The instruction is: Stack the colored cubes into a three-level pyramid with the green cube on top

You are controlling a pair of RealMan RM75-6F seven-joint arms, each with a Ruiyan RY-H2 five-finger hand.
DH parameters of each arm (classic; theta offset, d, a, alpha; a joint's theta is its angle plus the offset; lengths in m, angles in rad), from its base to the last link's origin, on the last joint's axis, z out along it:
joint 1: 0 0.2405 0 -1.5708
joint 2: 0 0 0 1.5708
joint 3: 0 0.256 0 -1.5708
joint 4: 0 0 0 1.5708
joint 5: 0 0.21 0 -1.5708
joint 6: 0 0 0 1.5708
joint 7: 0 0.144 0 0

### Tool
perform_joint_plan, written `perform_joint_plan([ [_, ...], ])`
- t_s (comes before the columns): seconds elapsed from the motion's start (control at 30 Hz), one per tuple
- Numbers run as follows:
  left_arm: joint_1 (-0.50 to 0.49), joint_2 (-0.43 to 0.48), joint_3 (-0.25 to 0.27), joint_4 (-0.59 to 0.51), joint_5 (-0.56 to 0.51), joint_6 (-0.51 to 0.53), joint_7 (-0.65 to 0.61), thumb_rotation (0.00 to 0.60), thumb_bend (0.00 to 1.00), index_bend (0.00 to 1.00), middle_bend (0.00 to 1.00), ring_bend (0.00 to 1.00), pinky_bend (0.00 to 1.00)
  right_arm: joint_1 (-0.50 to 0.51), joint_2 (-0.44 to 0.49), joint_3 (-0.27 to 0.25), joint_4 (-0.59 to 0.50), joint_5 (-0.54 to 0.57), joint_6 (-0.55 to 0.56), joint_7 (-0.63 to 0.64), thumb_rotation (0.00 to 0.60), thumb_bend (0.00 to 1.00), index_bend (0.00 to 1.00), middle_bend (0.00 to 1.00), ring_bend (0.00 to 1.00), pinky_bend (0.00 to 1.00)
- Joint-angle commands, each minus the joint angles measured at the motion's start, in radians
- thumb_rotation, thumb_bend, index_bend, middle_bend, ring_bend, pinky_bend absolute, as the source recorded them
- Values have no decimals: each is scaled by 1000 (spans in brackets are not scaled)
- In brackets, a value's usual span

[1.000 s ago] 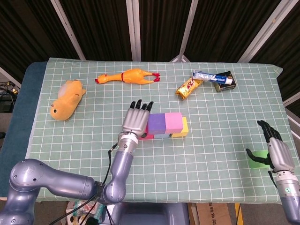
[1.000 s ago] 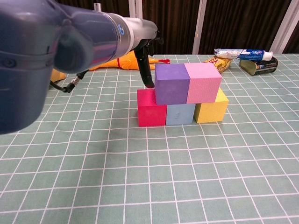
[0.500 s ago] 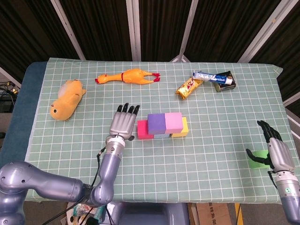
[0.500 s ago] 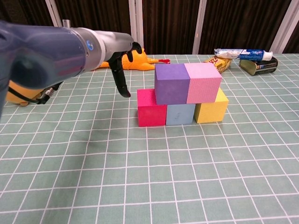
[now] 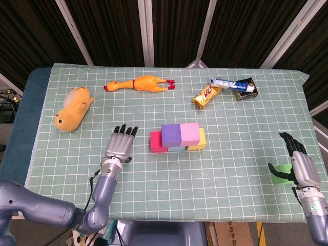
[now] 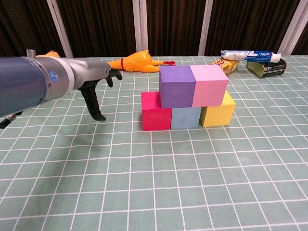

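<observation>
A red cube [image 5: 158, 142], a light blue cube [image 5: 177, 148] and a yellow cube [image 5: 199, 139] form a row at the table's middle. A purple cube [image 5: 170, 134] and a pink cube [image 5: 189, 132] sit side by side on top of them. The chest view shows the same stack, purple cube [image 6: 176, 85] over red cube [image 6: 156, 111]. My left hand [image 5: 119, 145] hovers left of the stack, fingers spread, holding nothing. The green cube [image 5: 279, 174] lies at the front right edge. My right hand [image 5: 302, 166] stands just right of it, fingers extended, thumb reaching over the cube.
A rubber chicken [image 5: 141, 83] and an orange plush toy [image 5: 74, 108] lie at the back left. A snack bar [image 5: 207, 95], a toothpaste tube [image 5: 233, 84] and a can [image 5: 245, 89] lie at the back right. The cloth's right edge runs close to the green cube.
My left hand has drawn back from the purple cube, moving left and toward the front of the table. The stack and the right hand have stayed where they were.
</observation>
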Motion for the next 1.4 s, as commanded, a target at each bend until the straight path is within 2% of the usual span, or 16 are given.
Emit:
perform_joint_plan([
  [0.03, -3, -17, 9, 11, -13, -23, 12, 600, 276, 26, 127, 36, 110, 0, 0, 0, -1, 0, 0, 0, 600, 345, 0, 0, 0, 0],
  [0.47, -24, -98, -2, 75, -38, -53, 32, 600, 277, 29, 129, 39, 112, -1, 5, 3, 2, 2, -1, 14, 600, 345, 0, 0, 0, 0],
  [1.4, -53, -158, -33, 144, -47, -76, 69, 600, 279, 29, 130, 40, 112, -1, 8, 1, 2, -2, -7, 26, 600, 345, 0, 0, 0, 0],
])
